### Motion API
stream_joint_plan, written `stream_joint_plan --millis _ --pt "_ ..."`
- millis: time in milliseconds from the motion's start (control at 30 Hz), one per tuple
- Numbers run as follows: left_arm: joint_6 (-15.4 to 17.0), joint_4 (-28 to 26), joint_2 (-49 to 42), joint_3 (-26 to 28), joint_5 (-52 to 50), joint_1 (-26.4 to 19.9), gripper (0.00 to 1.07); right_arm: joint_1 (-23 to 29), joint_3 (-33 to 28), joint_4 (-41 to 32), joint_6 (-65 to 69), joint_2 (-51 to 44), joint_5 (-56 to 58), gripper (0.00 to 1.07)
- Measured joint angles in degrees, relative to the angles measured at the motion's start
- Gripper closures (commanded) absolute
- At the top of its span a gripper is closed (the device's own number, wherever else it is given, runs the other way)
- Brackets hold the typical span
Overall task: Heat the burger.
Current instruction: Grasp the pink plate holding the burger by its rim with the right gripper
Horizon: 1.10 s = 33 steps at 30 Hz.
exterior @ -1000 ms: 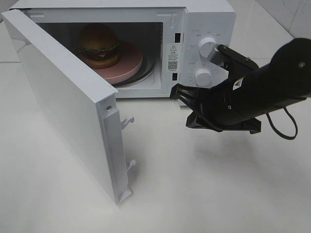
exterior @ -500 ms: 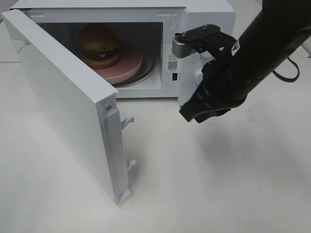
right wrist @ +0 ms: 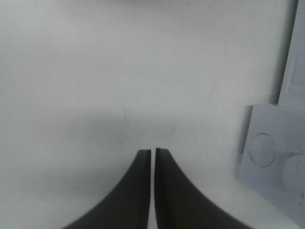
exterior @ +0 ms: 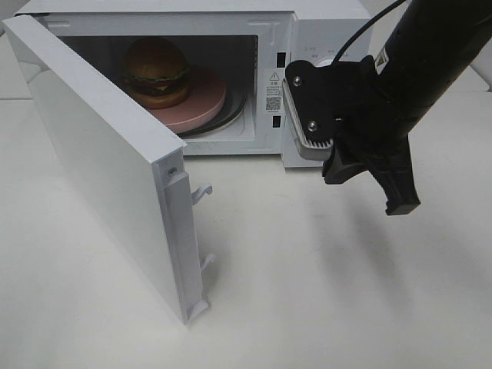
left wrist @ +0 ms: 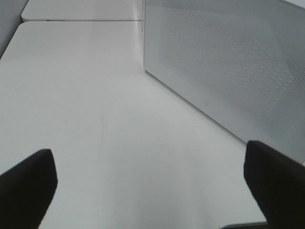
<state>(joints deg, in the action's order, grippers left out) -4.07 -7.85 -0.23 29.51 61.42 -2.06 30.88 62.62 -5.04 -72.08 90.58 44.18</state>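
Note:
The burger (exterior: 157,71), with a glossy brown bun and green lettuce edge, sits on a round pink plate (exterior: 204,104) inside the open white microwave (exterior: 330,19). My right gripper (exterior: 401,204) hangs in front of the control panel, pointing down toward the table, and its arm hides the knobs. In the right wrist view the right gripper (right wrist: 152,151) is shut with only a hairline slit and holds nothing. My left gripper (left wrist: 147,157) stands wide open and empty above the table, beside the microwave's perforated open door (left wrist: 228,62). The overhead view does not show the left arm.
The microwave door (exterior: 108,169) swings far out to the front left, its latch hooks (exterior: 201,192) facing right. Part of the control panel (right wrist: 271,152) with a round dial shows in the right wrist view. White tabletop (exterior: 307,292) lies in front of the microwave.
The right arm has swung up and turned at the wrist, so its gripper went from lying level near the lower knob to pointing down before the panel. Burger and door are unmoved.

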Motion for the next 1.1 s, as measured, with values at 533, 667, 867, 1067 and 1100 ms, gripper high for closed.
stream_joint_plan --millis 533,667,867,1067,1100 --pt "0.0 0.0 0.0 0.0 0.0 0.0 0.07 0.0 0.2 5.0 -8.4 0.4 -10.8 0.05" --pt "0.0 0.0 0.0 0.0 0.0 0.0 0.07 0.4 1.1 5.4 -6.4 1.9 -11.8 0.05" --pt "0.0 0.0 0.0 0.0 0.0 0.0 0.07 3.0 4.1 5.6 -5.4 5.3 -13.5 0.07" --pt "0.0 0.0 0.0 0.0 0.0 0.0 0.07 4.4 7.8 5.6 -5.3 9.0 -16.1 0.08" --pt "0.0 0.0 0.0 0.0 0.0 0.0 0.07 4.9 8.9 5.7 -5.3 10.3 -16.8 0.09"
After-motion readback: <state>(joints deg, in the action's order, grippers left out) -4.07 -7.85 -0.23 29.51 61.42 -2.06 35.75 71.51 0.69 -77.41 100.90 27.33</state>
